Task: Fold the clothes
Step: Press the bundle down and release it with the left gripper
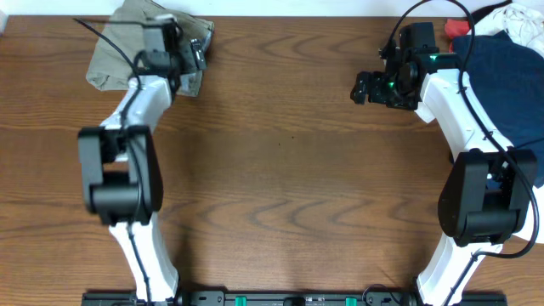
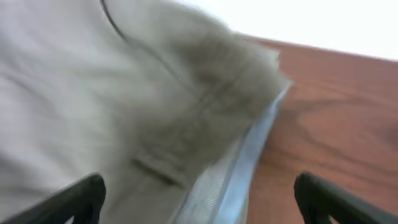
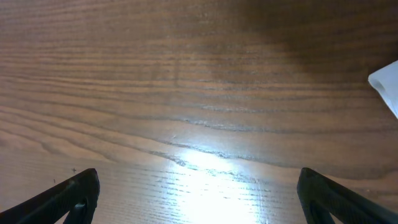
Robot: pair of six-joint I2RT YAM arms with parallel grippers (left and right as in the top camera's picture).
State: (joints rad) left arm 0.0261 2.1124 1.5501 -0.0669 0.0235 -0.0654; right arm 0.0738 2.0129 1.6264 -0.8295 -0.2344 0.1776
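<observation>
- The pair of wrinkled khaki, grey-green cotton shorts [image 1: 117, 44] lies bunched in the upper left of the overhead view, on the brown wood-grain bench [image 1: 280, 170] near its far edge.
- The white-and-black left arm [image 1: 140, 102] reaches up the frame from the lower left, and its end sits over the right part of the shorts.
- The left jaws stand wide apart. In the left wrist view one dark finger [image 2: 84, 198] shows at the lower left corner and the other at the lower right corner.
- Nothing is clamped between the left jaws. The khaki cloth [image 2: 124, 93] spreads beneath them and fills the left and centre of that view, blurred.
- A stitched seam and a pale, silvery strip of lining [image 2: 233, 174] run down the middle of the left wrist view at the cloth's edge. Bare wood shows to the right of it.
- The white-and-black right arm [image 1: 459, 110] reaches from the lower right to the upper right of the overhead view, well apart from the shorts.
- The right jaws are also spread fully and hold nothing. Their dark fingers [image 3: 78, 196] frame the lower corners of the right wrist view, with only glossy wood between them.
- A small pale shape [image 3: 388, 84] cuts into the right edge of the right wrist view, and what it is cannot be told.
- A dark navy blue garment [image 1: 510, 81] lies at the upper right of the overhead view, beside the right arm.
- A crumpled white cloth [image 1: 520, 21] and a bit of red cloth [image 1: 460, 28] lie above the navy garment at the frame's top right corner.
</observation>
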